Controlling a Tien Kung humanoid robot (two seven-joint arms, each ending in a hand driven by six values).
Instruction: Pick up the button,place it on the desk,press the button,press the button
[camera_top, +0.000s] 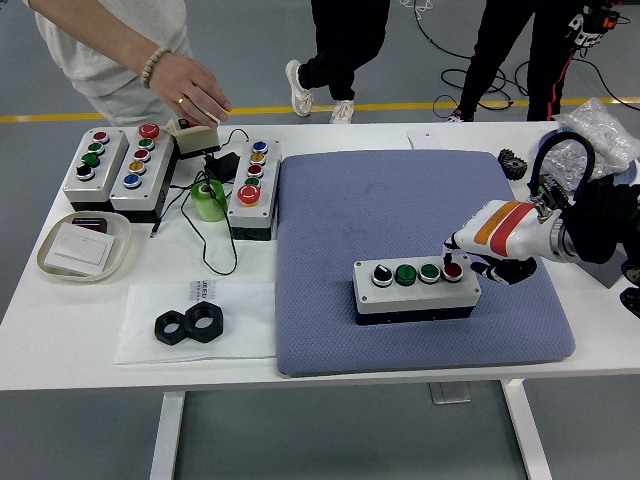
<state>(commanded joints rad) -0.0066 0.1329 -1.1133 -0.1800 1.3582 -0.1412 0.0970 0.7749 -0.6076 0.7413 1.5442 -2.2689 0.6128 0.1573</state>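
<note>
A grey button box (415, 292) lies on the blue mat (400, 200), right of centre. It carries a black knob, a green button, a second green button and a red button (452, 270) in a row. My right hand (468, 262), white with an orange stripe, comes in from the right. Its fingers are curled, and one dark fingertip (447, 259) points down onto the red button at the box's right end. It grasps nothing. My left arm is out of the picture.
A person's hand (195, 95) rests on a small beige button box (195, 137) at the back left. Three more button boxes (140, 170), a green tape roll (208, 200), a tray (48, 262) and two black nuts (190, 325) fill the left side. A plastic bag (595, 140) sits back right.
</note>
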